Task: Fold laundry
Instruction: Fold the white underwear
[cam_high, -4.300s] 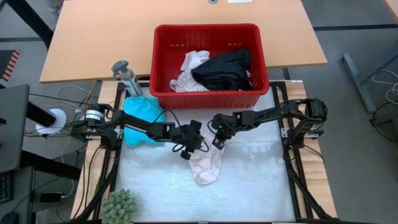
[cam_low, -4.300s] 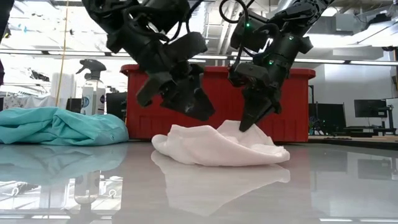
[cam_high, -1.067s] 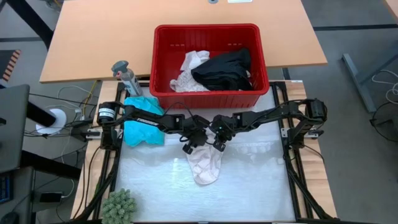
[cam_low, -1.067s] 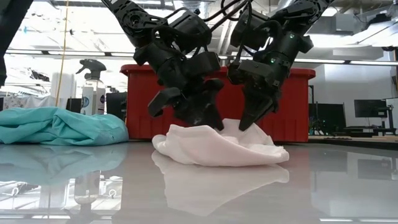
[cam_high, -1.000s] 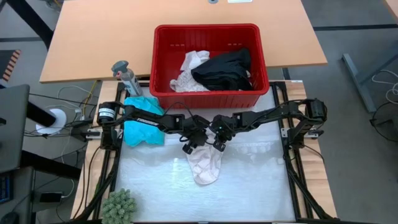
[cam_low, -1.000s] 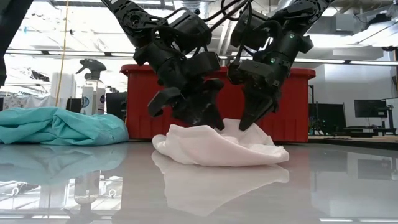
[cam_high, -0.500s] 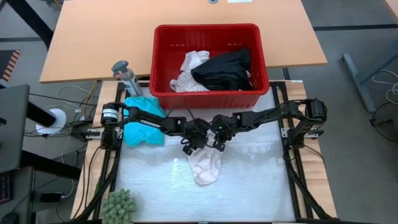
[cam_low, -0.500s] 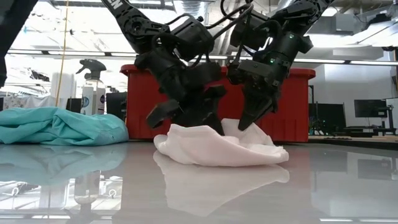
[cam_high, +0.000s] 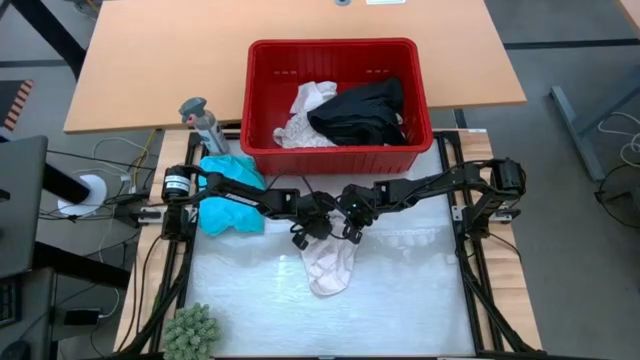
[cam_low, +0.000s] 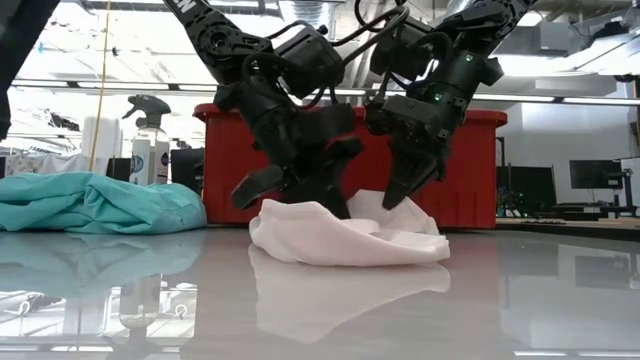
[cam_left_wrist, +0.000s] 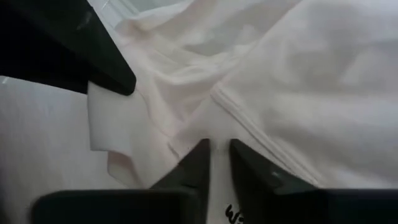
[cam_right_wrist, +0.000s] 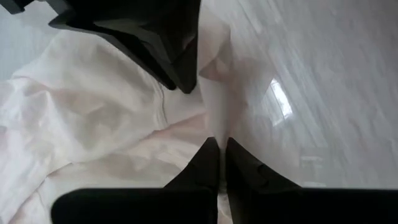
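Observation:
A white garment (cam_high: 330, 265) lies crumpled on the table's middle (cam_low: 345, 238). Both grippers stand at its far end, side by side. My left gripper (cam_high: 308, 232) (cam_left_wrist: 217, 149) is shut on the cloth. So is my right gripper (cam_high: 350, 232) (cam_right_wrist: 219, 146). A teal garment (cam_high: 230, 195) lies heaped at the table's far left (cam_low: 95, 203). More laundry, one white piece (cam_high: 305, 115) and one black (cam_high: 360, 110), lies in the red basket (cam_high: 340, 155). My left gripper pinches a creased bit of the white garment's far end (cam_left_wrist: 214, 127) between its two fingers. It comes slanting down from the far left. The cloth rests on the table. One layer or several, I cannot tell. My right gripper pinches the white garment's far edge (cam_right_wrist: 217, 121) between its two fingers, to the right of the left gripper. It slants down from the far right. The cloth there stands up slightly in a peak (cam_low: 385, 205); the remainder lies slack on the table.
The red basket stands just beyond the table's far edge, right behind both grippers. A spray bottle (cam_high: 203, 122) stands at the far left, a small green plant (cam_high: 192, 330) at the near left corner. The near and right parts of the table (cam_high: 420, 290) are bare.
My left gripper has sunk a little onto the white garment's far end and rolled slightly. The cloth has bunched up beside it, and the garment's right end has drawn in toward the middle. My right gripper has kept still.

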